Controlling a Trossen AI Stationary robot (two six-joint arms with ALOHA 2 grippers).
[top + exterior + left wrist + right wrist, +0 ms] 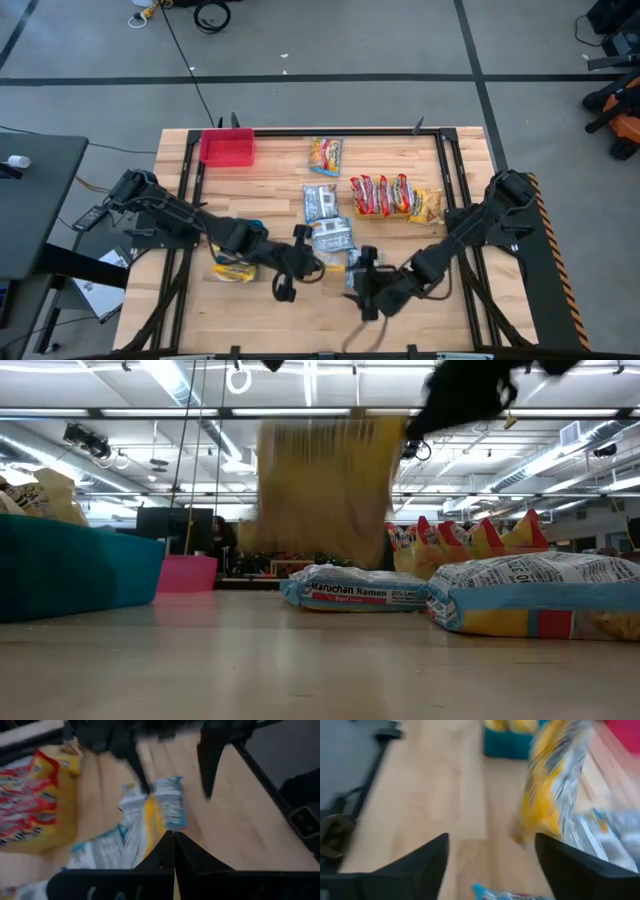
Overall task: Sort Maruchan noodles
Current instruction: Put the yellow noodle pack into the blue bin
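Three silver-blue packets [535,595], four red packets [381,194]

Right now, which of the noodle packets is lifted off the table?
The yellow packet in the middle of the low view: it alone hangs in the air, while the other packets rest on the table.

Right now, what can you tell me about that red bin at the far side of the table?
The red bin is a plain rectangular open-topped tray that looks like plastic. It rests flat on the wooden table, at the far edge on the left arm's side, beside the black frame rail. Nothing shows inside it, and no packet touches it. In the low view it appears pinkish, beyond a teal bin.
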